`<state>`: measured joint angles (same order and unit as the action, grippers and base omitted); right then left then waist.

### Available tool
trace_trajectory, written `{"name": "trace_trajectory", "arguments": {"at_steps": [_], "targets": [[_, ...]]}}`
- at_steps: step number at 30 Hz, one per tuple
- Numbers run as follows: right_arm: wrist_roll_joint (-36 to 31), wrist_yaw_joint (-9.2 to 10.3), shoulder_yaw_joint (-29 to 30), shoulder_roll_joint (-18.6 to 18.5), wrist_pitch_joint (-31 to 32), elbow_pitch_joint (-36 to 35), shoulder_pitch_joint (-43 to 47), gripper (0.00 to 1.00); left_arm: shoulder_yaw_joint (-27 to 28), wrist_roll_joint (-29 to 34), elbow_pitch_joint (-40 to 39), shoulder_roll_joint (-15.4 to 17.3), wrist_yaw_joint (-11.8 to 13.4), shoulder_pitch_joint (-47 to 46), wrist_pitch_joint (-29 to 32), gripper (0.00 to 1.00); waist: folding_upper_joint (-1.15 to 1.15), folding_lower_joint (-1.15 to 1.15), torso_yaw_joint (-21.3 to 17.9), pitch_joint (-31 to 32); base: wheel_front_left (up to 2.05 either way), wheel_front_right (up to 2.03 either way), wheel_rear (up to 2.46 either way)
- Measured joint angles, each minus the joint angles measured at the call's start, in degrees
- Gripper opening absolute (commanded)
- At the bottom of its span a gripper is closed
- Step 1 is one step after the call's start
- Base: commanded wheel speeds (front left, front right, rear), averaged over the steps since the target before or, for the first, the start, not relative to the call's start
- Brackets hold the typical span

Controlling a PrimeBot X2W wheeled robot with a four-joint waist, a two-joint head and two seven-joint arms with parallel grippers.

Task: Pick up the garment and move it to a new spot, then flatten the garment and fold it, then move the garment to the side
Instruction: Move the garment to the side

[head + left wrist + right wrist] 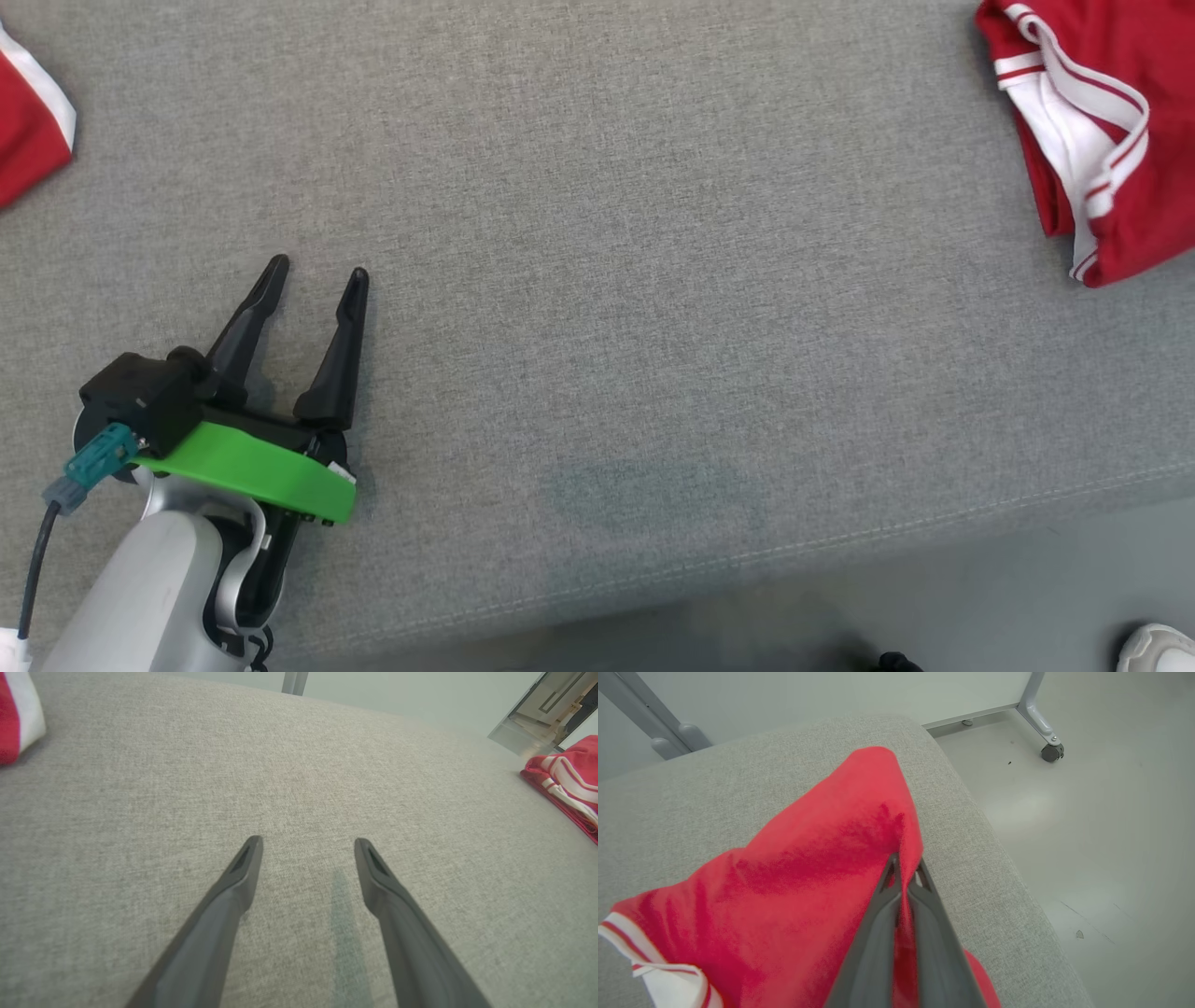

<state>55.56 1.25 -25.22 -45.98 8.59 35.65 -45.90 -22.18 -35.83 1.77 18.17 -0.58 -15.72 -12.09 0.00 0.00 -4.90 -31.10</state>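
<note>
The garment (1092, 121) is red with white striped trim and lies bunched at the far right of the grey cushion; it is also at the right edge of the left wrist view (567, 781). In the right wrist view my right gripper (906, 864) is shut on a fold of the garment (812, 872), pinching the red cloth between its tips near the cushion's corner. My left gripper (317, 273) stands open at the lower left, low over bare cushion, nothing between its fingers (247, 858).
Another red and white cloth (28, 121) pokes in at the upper left edge. The cushion's front seam and edge (840, 541) run along the bottom right, with floor beyond and a shoe (1158, 649) at the corner. A wheeled frame leg (1048, 742) stands on the floor.
</note>
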Motion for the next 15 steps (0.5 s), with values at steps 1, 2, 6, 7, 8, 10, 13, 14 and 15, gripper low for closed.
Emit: {"name": "trace_trajectory", "arguments": {"at_steps": [1, 2, 6, 7, 8, 10, 13, 14, 15], "targets": [[-0.52, 1.05, -0.27, 0.04, -0.08, 0.82, 0.08, 1.00, 0.09, 0.05, 0.15, 0.00, 0.00, -0.04, -0.01, 1.00, 0.00, 0.00, 0.14, -0.19, 0.00, 0.00, 0.00], [-1.51, 2.05, -0.63, 0.04, -0.59, 1.42, 0.23, 1.00, 0.14, 0.08, 0.25, 0.00, 0.00, -0.08, -0.05, 1.00, 0.00, 0.00, 0.24, -0.32, 0.00, 0.00, 0.00], [-3.81, 3.41, -1.32, 0.32, -2.58, 2.92, 0.36, 1.00, 0.08, 0.30, 0.63, -0.09, 0.00, -0.18, -0.07, 1.00, 0.00, 0.00, 0.34, -0.50, 0.00, 0.00, 0.00], [-3.92, 3.42, -1.48, 0.69, -3.14, 3.26, 0.36, 1.00, 0.10, 0.30, 0.93, -0.11, 0.00, -0.19, -0.08, 1.00, 0.00, 0.00, 0.31, -0.43, 0.00, 0.00, 0.00], [-4.37, 3.45, -1.79, 1.15, -3.69, 3.67, 0.39, 1.00, 0.07, 0.30, 1.27, -0.12, 0.00, -0.20, -0.08, 1.00, 0.00, 0.00, 0.26, -0.29, 0.00, 0.00, 0.00], [-5.44, 3.48, -2.44, 1.64, -4.13, 4.37, 0.77, 1.00, -0.04, 0.30, 1.51, -0.26, -0.09, -0.22, -0.10, 1.00, 0.00, 0.00, 0.19, 0.09, 0.00, 0.00, 0.00], [-5.90, 3.48, -2.10, 1.78, -6.50, 5.22, 1.92, 1.00, -0.42, 0.30, 1.97, -1.19, -0.51, -0.73, -0.30, 1.00, 0.00, 0.00, 0.20, 0.78, 0.00, 0.00, 0.00], [-5.91, 3.47, -2.25, 1.98, -6.79, 5.28, 2.17, 1.00, -0.45, 0.30, 2.18, -1.43, -0.52, -0.85, -0.49, 1.00, 0.00, 0.00, 0.24, 1.05, 0.00, 0.00, 0.00], [-5.91, 3.47, -2.25, 1.98, -6.79, 5.28, 2.17, 1.00, -0.45, 0.30, 2.18, -1.43, -0.52, -0.85, -0.49, 1.00, 0.00, 0.00, 0.24, 1.05, 0.00, 0.00, 0.00]]}}
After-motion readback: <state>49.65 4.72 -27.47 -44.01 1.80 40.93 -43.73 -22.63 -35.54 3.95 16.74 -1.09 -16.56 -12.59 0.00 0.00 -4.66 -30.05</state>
